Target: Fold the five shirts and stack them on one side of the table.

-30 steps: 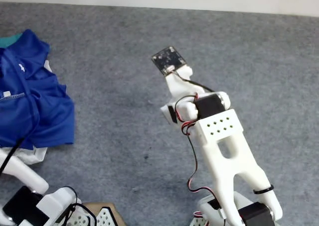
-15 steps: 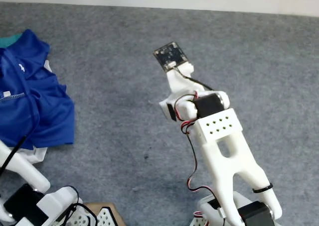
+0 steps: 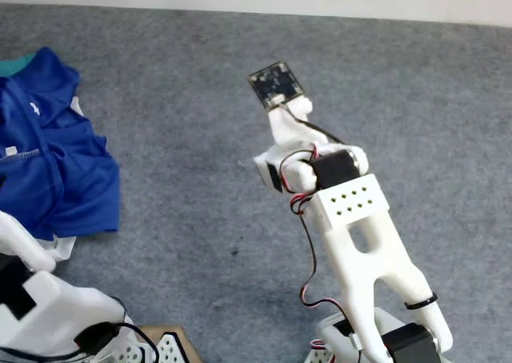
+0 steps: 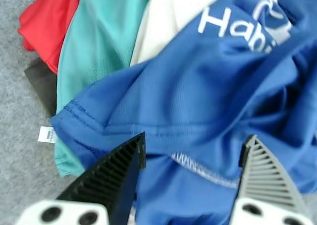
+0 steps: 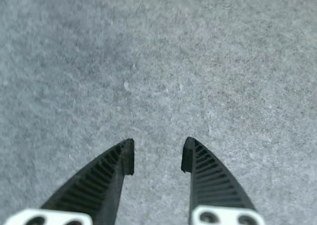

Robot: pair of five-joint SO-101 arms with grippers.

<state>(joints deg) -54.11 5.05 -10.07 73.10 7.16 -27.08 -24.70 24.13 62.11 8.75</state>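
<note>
My left gripper (image 4: pixel 195 141) hangs wide open and empty over the blue shirt (image 4: pixel 198 91), which tops the pile at the table's (image 3: pixel 200 219) left edge. I should pinch only its hem. My right gripper (image 5: pixel 157 153), half open and empty, hovers mid-table, where there is room to spread.

left gripper (image 4: pixel 195 137): fingers wide apart | right gripper (image 5: pixel 158 141): fingers parted
</note>
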